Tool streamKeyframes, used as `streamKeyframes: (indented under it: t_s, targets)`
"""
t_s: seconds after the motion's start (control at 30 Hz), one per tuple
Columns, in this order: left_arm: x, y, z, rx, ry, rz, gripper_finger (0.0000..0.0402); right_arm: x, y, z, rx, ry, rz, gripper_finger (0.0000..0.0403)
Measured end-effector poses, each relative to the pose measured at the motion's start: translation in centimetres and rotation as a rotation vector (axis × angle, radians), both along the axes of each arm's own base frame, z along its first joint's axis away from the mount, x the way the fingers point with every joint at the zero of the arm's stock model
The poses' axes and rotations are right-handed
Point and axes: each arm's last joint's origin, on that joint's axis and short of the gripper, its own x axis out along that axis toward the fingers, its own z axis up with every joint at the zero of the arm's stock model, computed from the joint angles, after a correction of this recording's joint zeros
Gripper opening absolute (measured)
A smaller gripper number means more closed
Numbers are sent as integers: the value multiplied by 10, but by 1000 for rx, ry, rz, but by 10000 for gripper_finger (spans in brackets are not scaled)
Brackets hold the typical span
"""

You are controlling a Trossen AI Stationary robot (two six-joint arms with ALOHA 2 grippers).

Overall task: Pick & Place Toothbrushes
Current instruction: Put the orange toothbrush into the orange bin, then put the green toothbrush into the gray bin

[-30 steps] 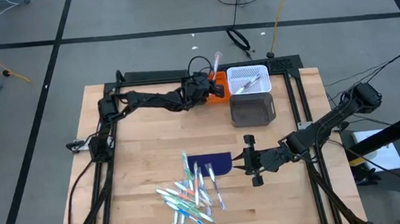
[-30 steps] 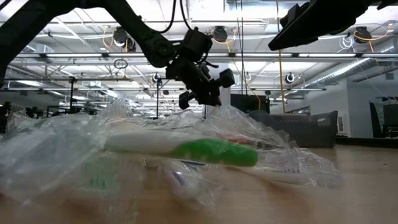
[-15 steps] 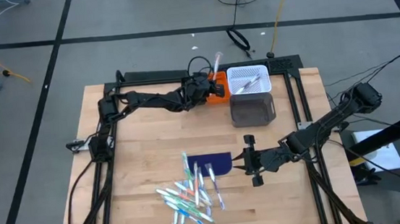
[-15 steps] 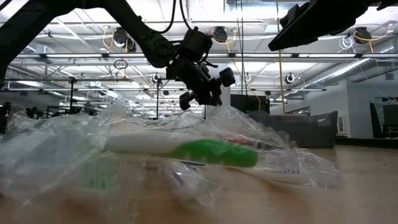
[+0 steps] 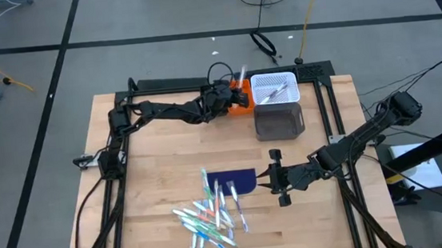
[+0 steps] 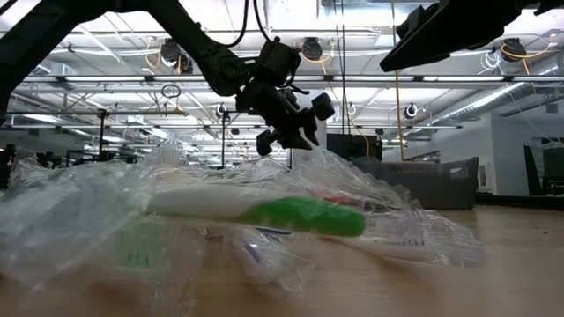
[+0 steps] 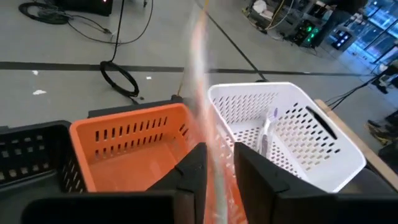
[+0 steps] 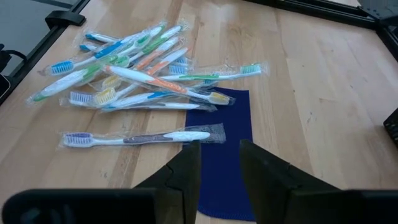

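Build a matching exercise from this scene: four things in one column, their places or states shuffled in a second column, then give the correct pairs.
Things:
1. left claw
2. right claw
3. white bin
4. pile of toothbrushes

Places or states:
A. lying on the table's near part, beside the blue mat
B. standing next to the orange bin
C. above the orange bin, an orange toothbrush between its fingers
D. over the blue mat, with nothing in it

Pairs: 1-C, 2-D, 3-B, 4-A

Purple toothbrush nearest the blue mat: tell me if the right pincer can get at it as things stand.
Probably yes. The right pincer hangs open over the blue mat, and the purple toothbrush lies alone, just ahead of it, apart from the pile.
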Motion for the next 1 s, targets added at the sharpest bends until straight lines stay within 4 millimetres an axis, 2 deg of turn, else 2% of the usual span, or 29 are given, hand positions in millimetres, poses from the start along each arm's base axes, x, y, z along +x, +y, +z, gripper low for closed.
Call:
streamKeyframes:
  t_s: [0.2, 0.4, 0.63, 0.83, 1.0]
  targets:
    - [1, -1, 1, 3, -10, -4, 122, 0, 0, 0, 2, 0, -1, 102]
    - [2, -3, 0, 16, 21, -72, 124, 0, 0, 0, 3, 0, -2, 102]
    - [7, -13, -1, -58, -5, -305, 124, 0, 0, 0, 9, -5, -4, 102]
    - [8, -18, -4, -121, 0, -379, 124, 0, 0, 1, 8, -8, -3, 102]
    - [3, -18, -12, -201, 62, -366, 124, 0, 0, 1, 9, -8, -5, 102]
